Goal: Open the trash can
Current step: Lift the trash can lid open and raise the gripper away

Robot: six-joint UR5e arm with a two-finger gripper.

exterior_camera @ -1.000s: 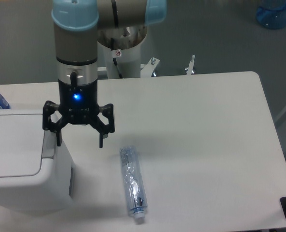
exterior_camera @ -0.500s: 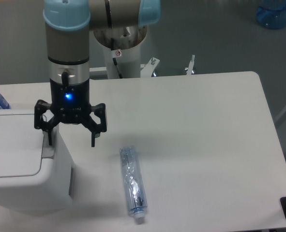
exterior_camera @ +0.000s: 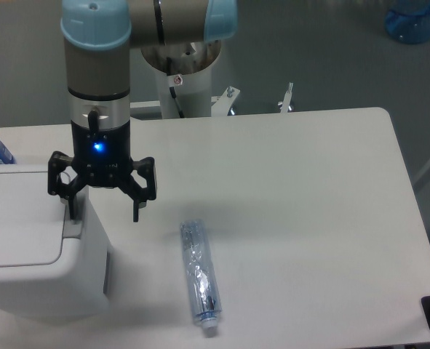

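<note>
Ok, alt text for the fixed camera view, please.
An open two-finger gripper hangs over the right edge of a closed white trash can at the table's left. A clear plastic bottle lies on its side nearby.

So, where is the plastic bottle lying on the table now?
The plastic bottle lies on its side on the table, near the front edge, just right of the trash can and below-right of the gripper.

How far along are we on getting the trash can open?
Early stage. Done: the open gripper is positioned at the right edge of the trash can, over the grey push tab. In hand: lining up on the tab; contact can't be confirmed. Left: pressing it and the lid lifting; it lies flat and closed.
</note>
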